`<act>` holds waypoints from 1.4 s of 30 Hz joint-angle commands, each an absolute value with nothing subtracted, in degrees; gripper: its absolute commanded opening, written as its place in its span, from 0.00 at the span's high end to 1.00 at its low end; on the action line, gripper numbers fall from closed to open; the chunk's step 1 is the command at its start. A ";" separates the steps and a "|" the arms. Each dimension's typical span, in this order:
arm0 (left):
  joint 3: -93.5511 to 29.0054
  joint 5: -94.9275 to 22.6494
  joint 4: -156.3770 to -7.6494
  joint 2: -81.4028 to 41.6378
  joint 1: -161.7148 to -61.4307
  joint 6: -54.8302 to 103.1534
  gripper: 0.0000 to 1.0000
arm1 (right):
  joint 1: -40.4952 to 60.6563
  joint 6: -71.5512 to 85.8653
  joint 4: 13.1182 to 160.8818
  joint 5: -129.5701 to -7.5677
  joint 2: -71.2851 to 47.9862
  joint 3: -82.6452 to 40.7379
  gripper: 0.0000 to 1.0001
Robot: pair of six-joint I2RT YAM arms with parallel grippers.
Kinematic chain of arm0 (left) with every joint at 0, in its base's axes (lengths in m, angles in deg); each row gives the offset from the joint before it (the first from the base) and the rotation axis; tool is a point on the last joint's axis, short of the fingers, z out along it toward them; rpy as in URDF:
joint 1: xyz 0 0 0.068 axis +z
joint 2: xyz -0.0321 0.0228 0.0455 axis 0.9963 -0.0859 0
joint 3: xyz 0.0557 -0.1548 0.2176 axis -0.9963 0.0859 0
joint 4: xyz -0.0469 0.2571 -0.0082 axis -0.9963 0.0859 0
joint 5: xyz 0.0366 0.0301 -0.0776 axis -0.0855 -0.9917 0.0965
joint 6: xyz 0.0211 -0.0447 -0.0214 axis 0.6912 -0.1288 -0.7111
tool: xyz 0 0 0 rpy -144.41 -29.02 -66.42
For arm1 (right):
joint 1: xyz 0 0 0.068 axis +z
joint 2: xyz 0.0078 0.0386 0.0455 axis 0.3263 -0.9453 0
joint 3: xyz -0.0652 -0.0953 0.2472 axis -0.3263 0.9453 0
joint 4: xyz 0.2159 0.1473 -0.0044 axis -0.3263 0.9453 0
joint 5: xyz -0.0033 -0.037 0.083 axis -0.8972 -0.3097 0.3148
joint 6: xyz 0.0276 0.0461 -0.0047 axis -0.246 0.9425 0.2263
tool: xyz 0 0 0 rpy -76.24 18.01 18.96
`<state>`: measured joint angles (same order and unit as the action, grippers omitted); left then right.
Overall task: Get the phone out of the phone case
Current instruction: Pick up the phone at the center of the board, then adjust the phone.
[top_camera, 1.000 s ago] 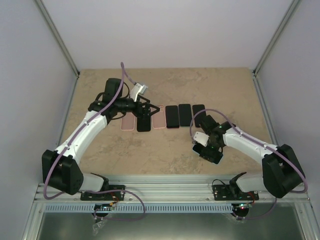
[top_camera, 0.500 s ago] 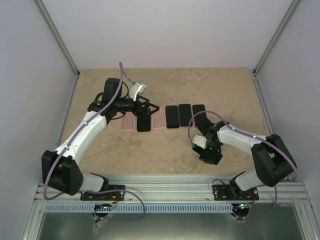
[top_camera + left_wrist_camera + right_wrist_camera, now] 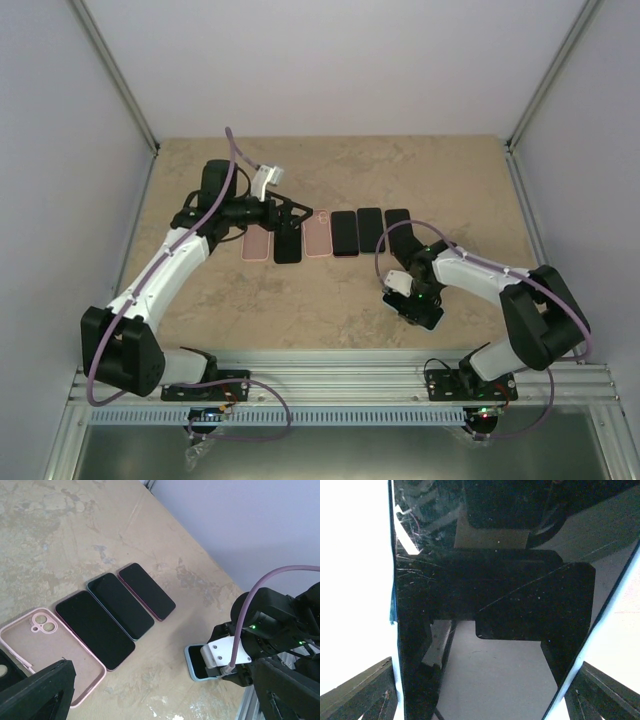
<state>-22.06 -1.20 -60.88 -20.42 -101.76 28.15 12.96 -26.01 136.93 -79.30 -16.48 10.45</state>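
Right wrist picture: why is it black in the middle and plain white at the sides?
Right wrist view: the glossy screen of the phone fills the frame close up, mirroring dark shapes, while the surroundings are overexposed to white. Left wrist and top views: evenly lit and sharp.

No readable text, labels or numbers anywhere.

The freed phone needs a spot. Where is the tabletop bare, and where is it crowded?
Bare: the far strip of beige stone-look table behind the row of phones and pink cases; the near patch between row and metal rail. Crowded: the row under the left gripper, and the light-blue-cased phone at the right gripper.
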 commanded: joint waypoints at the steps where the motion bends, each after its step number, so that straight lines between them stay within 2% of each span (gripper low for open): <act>1: -20.75 -0.21 -63.05 -19.32 -101.42 26.35 0.01 | 13.03 -25.70 133.53 -78.96 -13.93 6.76 0.38; 5: -20.57 3.49 -63.17 -19.67 -101.42 26.94 0.01 | 12.99 -26.17 131.61 -77.47 -12.44 1.65 0.47; 12: -18.30 6.90 -66.75 -20.15 -101.42 22.99 0.10 | 13.03 -25.79 127.62 -72.81 -11.40 -9.36 0.54; 21: -16.94 8.99 -70.61 -20.24 -103.12 19.29 0.19 | 15.81 -25.17 125.42 -70.77 -14.27 -21.90 0.53; 31: -17.15 12.02 -74.96 -21.98 -105.28 15.34 0.30 | 22.53 -24.70 125.56 -74.81 -16.02 -25.36 0.52; 37: -17.23 11.46 -76.13 -23.69 -105.73 13.30 0.45 | 25.71 -24.63 126.03 -77.33 -17.36 -27.21 0.53; 42: -17.68 11.65 -76.44 -23.85 -105.73 12.51 0.66 | 26.88 -24.48 125.65 -80.75 -18.00 -27.11 0.52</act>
<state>-16.94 10.58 -74.37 -23.67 -105.43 13.35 26.14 -25.31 128.05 -77.23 -17.96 -24.87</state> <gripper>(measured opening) 0.406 0.835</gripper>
